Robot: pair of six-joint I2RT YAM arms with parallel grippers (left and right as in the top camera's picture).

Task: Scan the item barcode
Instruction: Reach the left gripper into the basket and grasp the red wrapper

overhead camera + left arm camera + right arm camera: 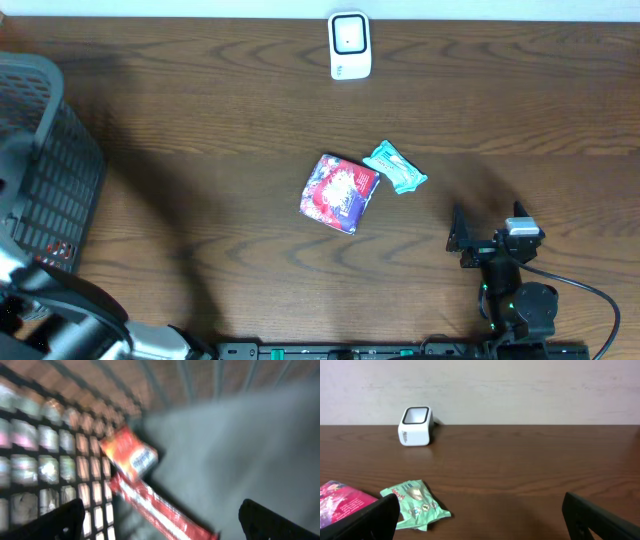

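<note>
Right tool (480, 505) gapes wide, empty; green packet (415, 505) just ahead-left, white scanner (416, 426) well beyond. Left tool (160, 515), also wide, over red packets (130, 455) in basket (50, 440).

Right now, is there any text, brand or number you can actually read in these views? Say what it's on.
No text is legible in any view.
On the white scanner: a small mark on its side, too small to read.
On the pink packet: print, too small.
On the green packet: print and icons, too small.
On the red box and long red packet in the basket: blurred.
</note>
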